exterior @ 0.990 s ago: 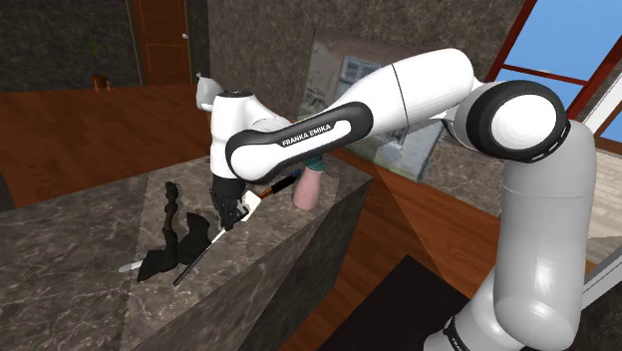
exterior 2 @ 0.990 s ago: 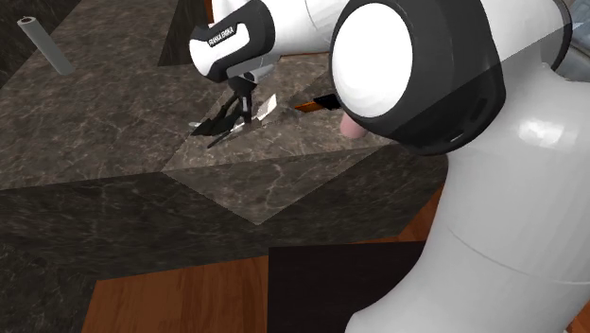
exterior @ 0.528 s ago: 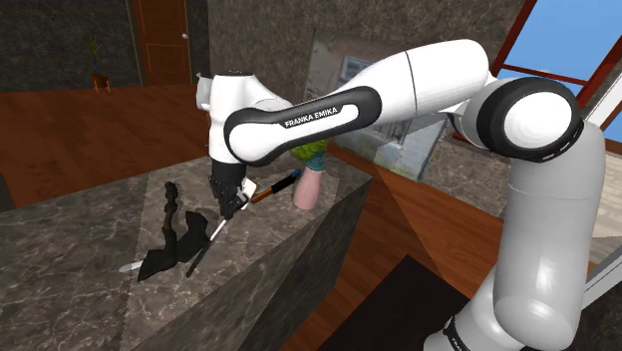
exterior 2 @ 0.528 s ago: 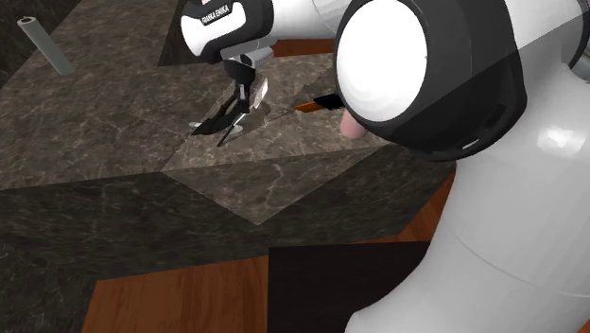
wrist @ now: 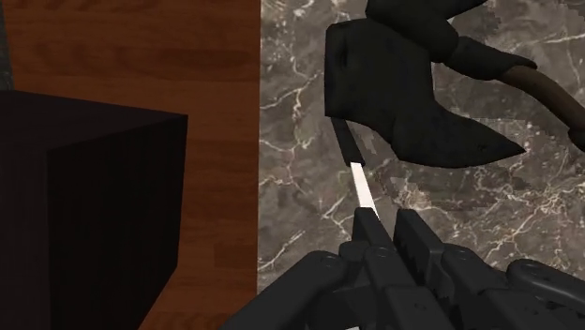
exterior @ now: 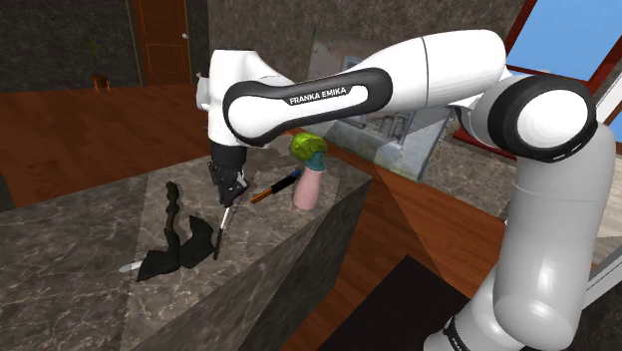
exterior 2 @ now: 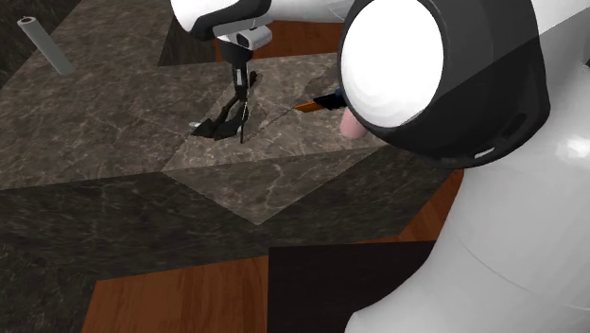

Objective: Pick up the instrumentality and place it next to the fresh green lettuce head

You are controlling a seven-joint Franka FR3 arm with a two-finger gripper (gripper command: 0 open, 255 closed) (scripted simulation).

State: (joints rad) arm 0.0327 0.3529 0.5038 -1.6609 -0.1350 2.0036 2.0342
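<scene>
While the black gripper (exterior: 227, 191) pinches the top end of a slender black-and-white tool (exterior: 220, 231), the tool hangs toward 6 o'clock, nearly upright over the marble counter (exterior: 80, 239) beside a crumpled black object (exterior: 184, 247). The green lettuce head (exterior: 306, 147) lies at 2 o'clock from the gripper, just above a pink vase (exterior: 308, 187).

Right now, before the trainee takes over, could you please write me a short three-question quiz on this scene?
1. True or false: the black pincer is shut on the slim black-and-white tool.
2. That tool is: A) lying flat on the wooden floor; B) hanging nearly upright over the grey marble counter, beside the black crumpled object; C) touching a grey cylinder.
3. Fill in: the round green lettuce head shows just above a ____ vase.

Key: 1 true; 2 B; 3 pink.
</scene>
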